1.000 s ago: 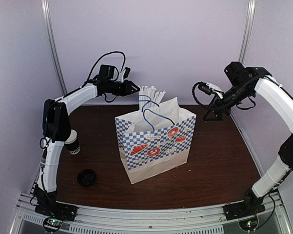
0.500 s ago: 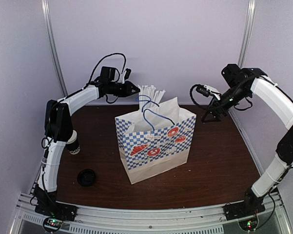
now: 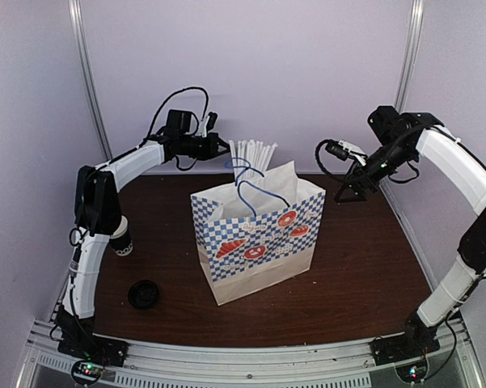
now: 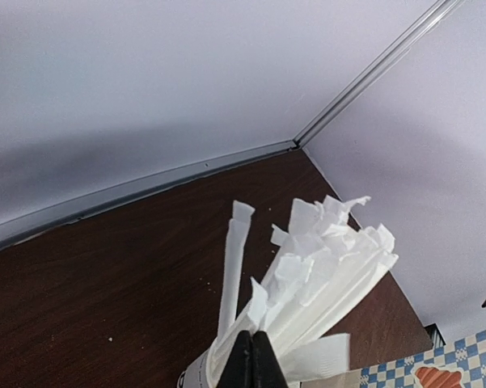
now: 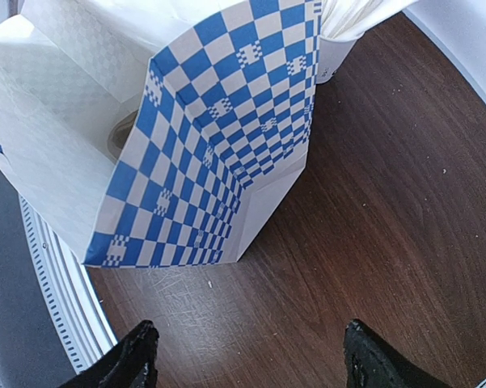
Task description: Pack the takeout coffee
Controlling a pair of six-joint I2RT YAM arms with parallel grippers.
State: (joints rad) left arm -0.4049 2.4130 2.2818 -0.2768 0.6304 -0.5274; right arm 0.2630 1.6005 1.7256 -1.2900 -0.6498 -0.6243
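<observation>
Takeout coffee shows in the top view, at the table's left edge. The right wrist camera looks down into the open mouth of the paper bag and catches only a dim rounded shape low inside, too shadowed to say what it is. The bag, blue-and-white checked with red prints on its face, stands upright in the middle of the dark wooden table, its blue cord handle looping over white paper at the top. At the table's left edge, just beside the left arm's elbow, stands the coffee, a black cup with a white rim and white lettering. A loose black lid lies flat on the table nearer the arm bases, apart from that cup. Behind the bag a bundle of white wrapped straws fans out of a white cup. The left gripper reaches in at the straws' left side with its jaws pressed together. From its own wrist camera the two black fingers meet in front of the bunch, and whether a wrapper is pinched between them cannot be made out. The right gripper hangs above the far right of the table, off the bag's right end, jaws spread wide with nothing between them.
</observation>
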